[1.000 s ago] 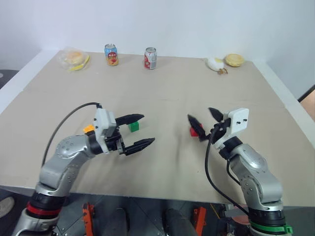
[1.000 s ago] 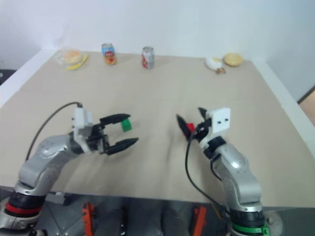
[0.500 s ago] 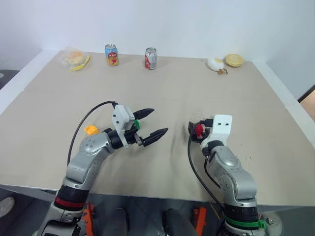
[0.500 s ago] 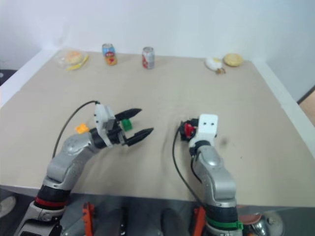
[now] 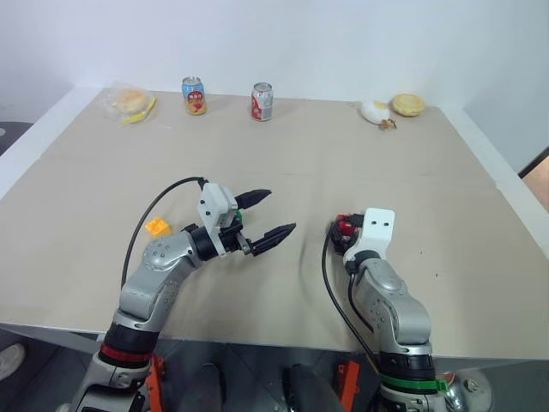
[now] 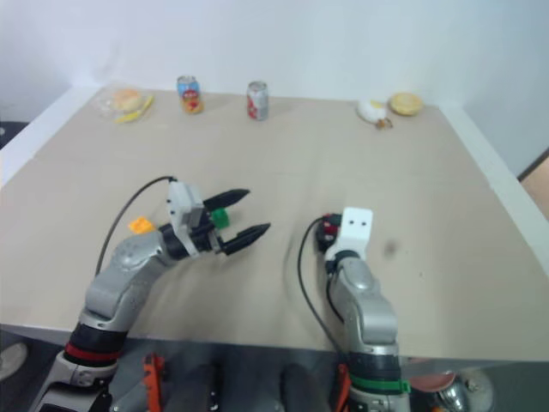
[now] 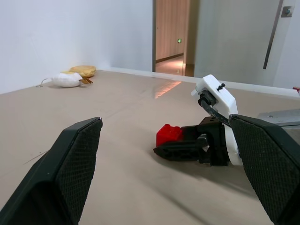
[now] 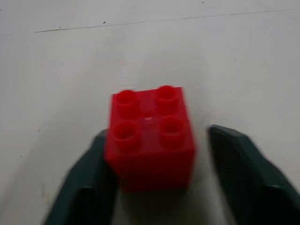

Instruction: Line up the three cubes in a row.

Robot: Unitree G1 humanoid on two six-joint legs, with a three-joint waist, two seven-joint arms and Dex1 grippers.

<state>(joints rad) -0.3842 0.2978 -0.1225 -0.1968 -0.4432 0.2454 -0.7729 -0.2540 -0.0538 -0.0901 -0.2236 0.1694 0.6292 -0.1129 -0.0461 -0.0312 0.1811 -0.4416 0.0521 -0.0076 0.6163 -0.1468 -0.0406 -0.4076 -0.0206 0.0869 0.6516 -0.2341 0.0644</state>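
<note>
The red cube (image 8: 150, 136) sits studs up on the table, right of centre (image 5: 345, 227). My right gripper (image 5: 340, 233) is low on the table with the red cube between its fingers. One finger (image 8: 89, 187) touches the cube's side. The other finger (image 8: 239, 168) stands a small gap away. My left gripper (image 5: 280, 212) hovers wide open and holds nothing, pointing toward the red cube. The green cube (image 6: 220, 218) lies just behind its fingers. The yellow-orange cube (image 5: 157, 227) lies further left, beside my left forearm.
Two drink cans (image 5: 194, 95) (image 5: 262, 101) and a wrapped burger (image 5: 129, 103) stand along the table's far edge. A white food item (image 5: 375, 112) and a bun (image 5: 408, 105) lie at the far right. The table's front edge (image 5: 257, 330) runs below both arms.
My right gripper has dropped to the table and its fingers have closed in around the red cube. My left gripper swung right toward the centre, then held still, staying open.
</note>
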